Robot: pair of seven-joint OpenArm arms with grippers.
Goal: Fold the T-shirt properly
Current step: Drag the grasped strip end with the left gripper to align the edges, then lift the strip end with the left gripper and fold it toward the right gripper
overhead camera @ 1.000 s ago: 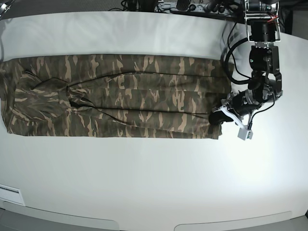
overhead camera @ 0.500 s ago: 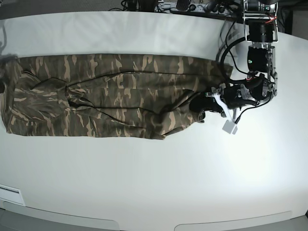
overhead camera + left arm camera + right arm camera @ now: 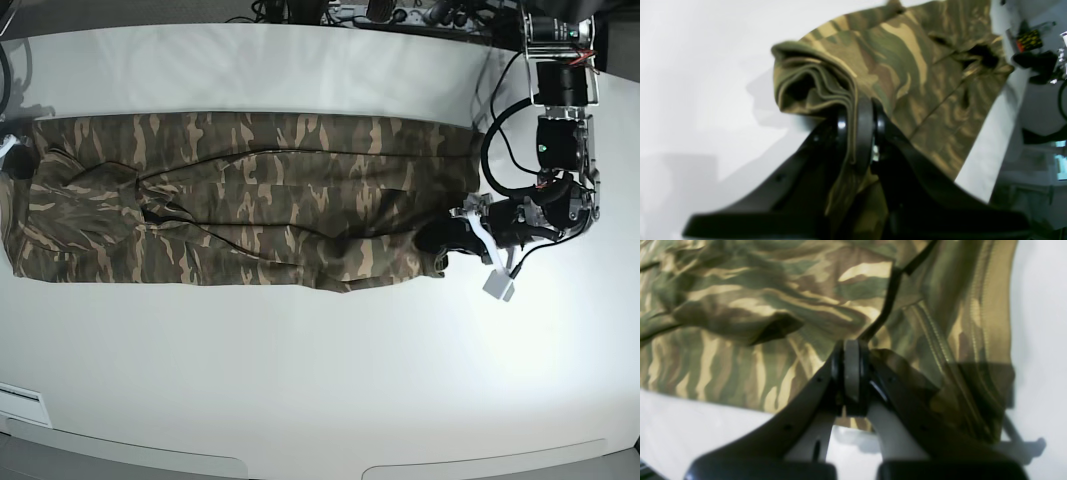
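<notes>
The left tool (image 3: 857, 130) was clamped tight on a bunched corner of the T-shirt (image 3: 250, 200), and the right tool (image 3: 851, 373) had its jaws pressed together over the cloth at the other end, though whether it actually pinched any was hard to tell. The shirt lay on the white desk (image 3: 320, 380) as one long narrow strip, sides seemingly already folded in. Looked like the end-to-end fold was still left to do.

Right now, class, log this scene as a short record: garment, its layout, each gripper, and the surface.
garment: camouflage T-shirt
layout: stretched in a long folded band across the table, right end bunched
left gripper: shut on the T-shirt's layered edge
right gripper: shut, over the cloth; whether it holds any is unclear
surface: white table
</notes>
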